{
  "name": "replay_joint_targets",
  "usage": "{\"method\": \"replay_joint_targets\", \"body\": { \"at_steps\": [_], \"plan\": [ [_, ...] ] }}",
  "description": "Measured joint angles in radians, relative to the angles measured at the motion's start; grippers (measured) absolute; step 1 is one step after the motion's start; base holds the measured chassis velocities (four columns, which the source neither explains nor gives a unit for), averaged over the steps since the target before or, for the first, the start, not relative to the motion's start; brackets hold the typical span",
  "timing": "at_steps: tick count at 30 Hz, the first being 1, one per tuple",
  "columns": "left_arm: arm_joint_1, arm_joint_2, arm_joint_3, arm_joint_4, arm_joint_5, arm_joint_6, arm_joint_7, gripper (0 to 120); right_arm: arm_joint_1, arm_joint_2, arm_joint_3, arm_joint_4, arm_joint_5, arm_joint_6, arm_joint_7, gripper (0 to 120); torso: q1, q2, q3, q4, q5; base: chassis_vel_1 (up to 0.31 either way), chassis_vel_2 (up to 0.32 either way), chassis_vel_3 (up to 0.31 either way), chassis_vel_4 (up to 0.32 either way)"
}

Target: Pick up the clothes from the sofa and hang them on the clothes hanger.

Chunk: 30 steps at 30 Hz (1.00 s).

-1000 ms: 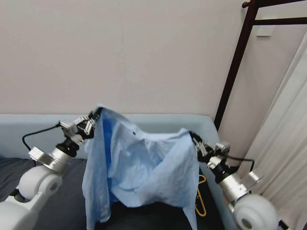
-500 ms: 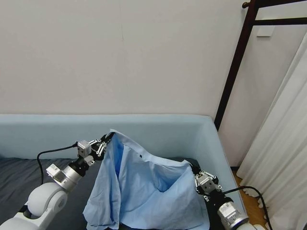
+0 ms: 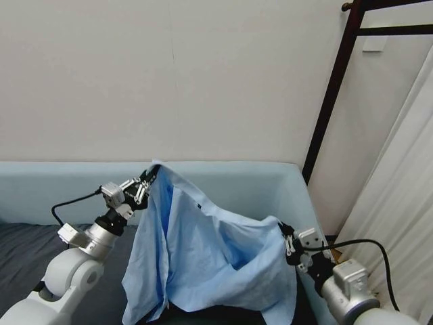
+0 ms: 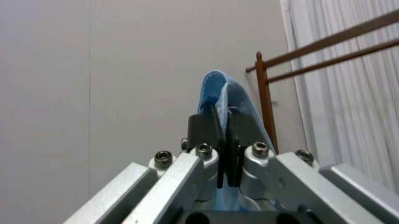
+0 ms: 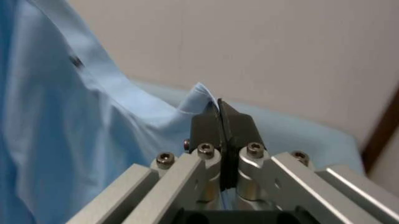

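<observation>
A light blue shirt [image 3: 203, 250] hangs spread between my two grippers above the sofa. My left gripper [image 3: 150, 176] is shut on its upper left edge, in front of the sofa back. My right gripper [image 3: 283, 233] is shut on the shirt's right edge, lower and nearer the sofa's right arm. The left wrist view has the dark fingers [image 4: 206, 130] pinching the blue fabric [image 4: 221, 93], with the brown hanger stand [image 4: 265, 98] behind. Seen from the right wrist, the fingers [image 5: 232, 122] are closed on a thin fold of the shirt [image 5: 68, 116]. The dark wooden clothes stand [image 3: 335, 88] rises at the right.
The pale blue sofa [image 3: 61, 179] has a dark grey seat cushion [image 3: 27, 250] at the lower left. A white curtain [image 3: 399, 217] hangs at the far right, beside the stand. A plain beige wall [image 3: 169, 74] lies behind.
Both grippers dropped with the shirt half a second ago and have risen again since. The shirt is spread wider, with its right edge carried further right.
</observation>
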<state>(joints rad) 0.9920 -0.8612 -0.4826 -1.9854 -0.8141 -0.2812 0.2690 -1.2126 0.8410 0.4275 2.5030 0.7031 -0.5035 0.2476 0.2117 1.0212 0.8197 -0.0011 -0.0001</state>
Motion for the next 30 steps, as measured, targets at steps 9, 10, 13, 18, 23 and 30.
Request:
{"method": "replay_joint_targets", "body": {
  "at_steps": [9,10,13,18,23,30],
  "plan": [
    [0.022,-0.046,0.016,0.053,0.075,-0.005,0.013,0,0.000,0.073,-0.024,-0.145,-0.091,0.252,-0.174,0,0.000,0.000,0.000,0.0001,-0.0003,0.000,0.000,0.000,0.000],
    [0.044,-0.062,0.026,0.071,0.110,-0.004,0.000,0,-0.026,0.104,-0.052,-0.181,-0.155,0.264,-0.168,0,0.000,0.000,0.000,-0.0002,0.0000,0.000,0.000,0.000,0.000],
    [0.101,-0.090,0.051,0.099,0.179,0.001,-0.045,0,-0.074,0.162,-0.115,-0.255,-0.285,0.271,-0.131,0,0.000,0.000,0.000,-0.0002,-0.0001,0.000,0.000,0.000,0.000],
    [0.180,-0.119,0.060,0.135,0.291,0.038,-0.091,0,-0.136,0.216,-0.231,-0.337,-0.353,0.180,-0.061,0,0.000,0.000,0.000,0.0001,-0.0002,0.000,0.000,0.000,0.000],
    [0.190,-0.113,0.046,0.152,0.309,0.046,-0.157,0,-0.150,0.227,-0.279,-0.379,-0.257,0.200,-0.070,15,0.000,0.000,0.000,0.0000,0.0000,0.000,0.000,0.000,0.000],
    [0.172,-0.079,0.007,0.192,0.328,0.052,-0.187,0,-0.178,0.228,-0.242,-0.406,0.078,0.348,-0.180,41,0.000,0.000,0.000,0.0000,-0.0002,0.000,0.000,0.000,0.000]
  ]
}}
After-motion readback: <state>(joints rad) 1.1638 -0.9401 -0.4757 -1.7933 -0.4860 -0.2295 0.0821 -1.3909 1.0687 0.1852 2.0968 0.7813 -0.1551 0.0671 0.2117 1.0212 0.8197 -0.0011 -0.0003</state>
